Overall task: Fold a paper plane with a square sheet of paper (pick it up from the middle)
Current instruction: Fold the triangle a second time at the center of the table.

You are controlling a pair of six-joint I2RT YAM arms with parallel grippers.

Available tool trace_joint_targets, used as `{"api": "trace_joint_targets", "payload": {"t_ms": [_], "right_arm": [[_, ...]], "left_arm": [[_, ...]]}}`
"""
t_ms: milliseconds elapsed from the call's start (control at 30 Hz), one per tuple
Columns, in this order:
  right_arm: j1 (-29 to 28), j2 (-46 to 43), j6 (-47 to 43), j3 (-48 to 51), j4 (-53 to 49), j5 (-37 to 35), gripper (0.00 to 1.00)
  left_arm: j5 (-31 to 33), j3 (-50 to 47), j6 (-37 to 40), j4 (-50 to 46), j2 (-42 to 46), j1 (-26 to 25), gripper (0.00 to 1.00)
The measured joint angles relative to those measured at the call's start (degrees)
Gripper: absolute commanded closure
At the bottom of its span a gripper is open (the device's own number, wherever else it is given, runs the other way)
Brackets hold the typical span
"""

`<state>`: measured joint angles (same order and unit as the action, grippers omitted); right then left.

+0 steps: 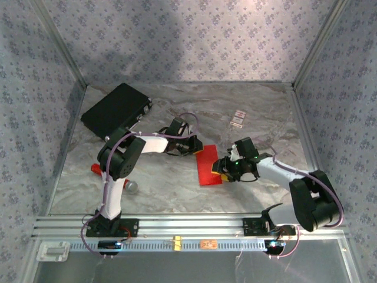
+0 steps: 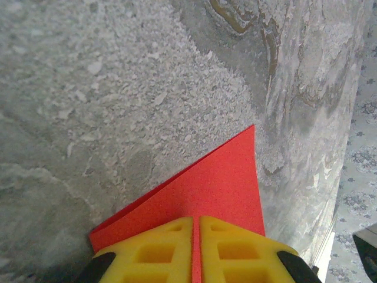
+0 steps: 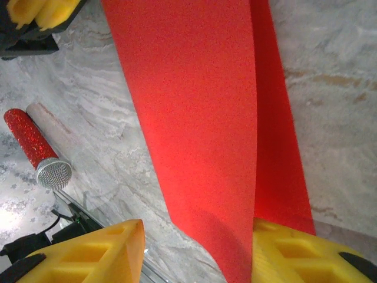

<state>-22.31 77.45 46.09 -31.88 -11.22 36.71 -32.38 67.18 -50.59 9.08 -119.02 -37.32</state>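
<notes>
Square sheet of paper (image 1: 208, 167), folded, is laid right of the black case (image 1: 116, 109). Case-side end is pressed down by left gripper (image 2: 195, 223); opposite end is straddled by right gripper (image 3: 197, 236), fingers spread.

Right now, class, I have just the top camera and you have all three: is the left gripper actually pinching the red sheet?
Observer: No. On the left wrist camera the left gripper is shut and pressing down on the square sheet of paper.
Operator: And the right gripper?
Observer: Open. On the right wrist camera the right gripper has its fingers wide apart, with the sheet passing between them.
Operator: What is the red thing by the left arm's base?
Observer: A glittery red cylinder with a grey mesh end, lying on the table.
</notes>
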Motion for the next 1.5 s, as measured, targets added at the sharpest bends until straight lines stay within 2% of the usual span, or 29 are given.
{"api": "trace_joint_targets", "payload": {"t_ms": [367,667,1000,1167,1333,1500], "right_arm": [[3.2,4.2,-2.4,-0.2,4.8,4.1,0.57],[5.2,9.8,-7.2,-1.8,6.7,7.5,0.65],[6.4,14.2,-12.4,-4.0,7.2,9.2,0.79],[7.6,15.8,-14.1,-4.4,7.3,9.7,0.92],[7.8,16.0,-12.6,-4.2,9.1,9.6,0.97],[7.9,13.9,-6.2,-1.6,14.6,7.6,0.97]], "left_arm": [[-0.6,0.1,0.0,0.0,0.0,0.1,0.87],[-1.3,0.2,0.0,-0.3,0.0,0.1,0.86],[-1.8,0.4,0.2,-0.8,-0.1,0.0,0.85],[-2.4,0.5,0.2,-0.3,0.0,-0.1,0.75],[-1.0,0.5,0.8,-1.1,1.7,-1.0,0.5],[4.8,0.4,2.4,-5.8,8.1,-2.8,0.44]]}}
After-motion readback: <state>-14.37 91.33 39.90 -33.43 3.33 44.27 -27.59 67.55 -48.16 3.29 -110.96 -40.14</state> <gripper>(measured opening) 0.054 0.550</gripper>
